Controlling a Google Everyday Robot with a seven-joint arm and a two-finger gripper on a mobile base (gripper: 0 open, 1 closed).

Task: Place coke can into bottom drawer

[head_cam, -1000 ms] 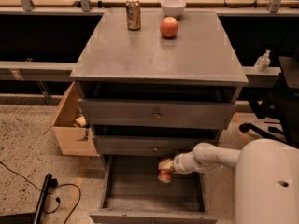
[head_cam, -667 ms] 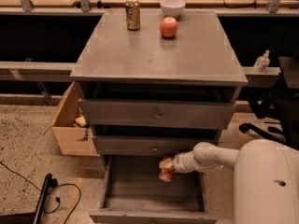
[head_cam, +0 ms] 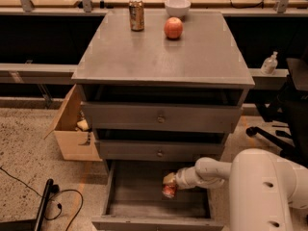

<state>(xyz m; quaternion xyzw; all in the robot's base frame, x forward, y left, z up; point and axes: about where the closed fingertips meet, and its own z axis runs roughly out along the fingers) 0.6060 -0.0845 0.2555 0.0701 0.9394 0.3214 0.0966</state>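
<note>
The bottom drawer (head_cam: 130, 209) is pulled open below the two knobbed drawers, a shallow grey tray. My gripper (head_cam: 170, 185) reaches in from the right on a white arm and hangs over the drawer's right half. It is shut on the coke can (head_cam: 169, 191), a small red can held upright just above the drawer floor. The upper part of the can is hidden by the gripper.
On the cabinet top (head_cam: 202, 57) stand a gold-brown can (head_cam: 136, 15), a red apple (head_cam: 173, 28) and a white bowl (head_cam: 177, 6). An open cardboard box (head_cam: 72, 129) sits left of the cabinet. A black cable (head_cam: 53, 201) lies on the floor. An office chair (head_cam: 284, 124) stands right.
The gripper with the can has moved down; it sits clearly lower inside the drawer.
</note>
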